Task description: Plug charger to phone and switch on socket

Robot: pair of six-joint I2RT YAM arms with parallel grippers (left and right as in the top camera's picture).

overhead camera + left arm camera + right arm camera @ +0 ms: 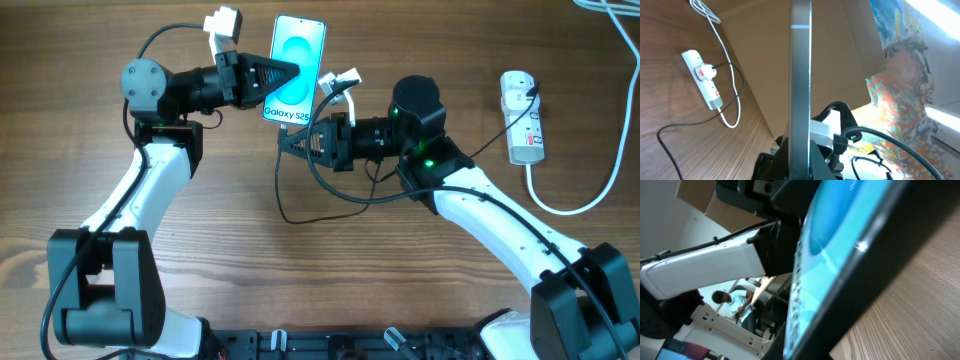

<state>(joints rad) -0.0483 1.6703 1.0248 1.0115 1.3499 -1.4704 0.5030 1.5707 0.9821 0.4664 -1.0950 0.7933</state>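
Left gripper clamps the white-rimmed turquoise phone steady, port toward six o'clock, presumably so the right gripper, clenched on the thin black charger cable, can plug in.

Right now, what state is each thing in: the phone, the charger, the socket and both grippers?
phone, screen lit, gripped.
charger, plugged into the socket; whether its tip is in the phone is hidden.
socket, charger plugged in; switch position cannot be told.
left gripper, shut on the phone.
right gripper, shut, apparently on the charger's tip end, at the phone's bottom edge.
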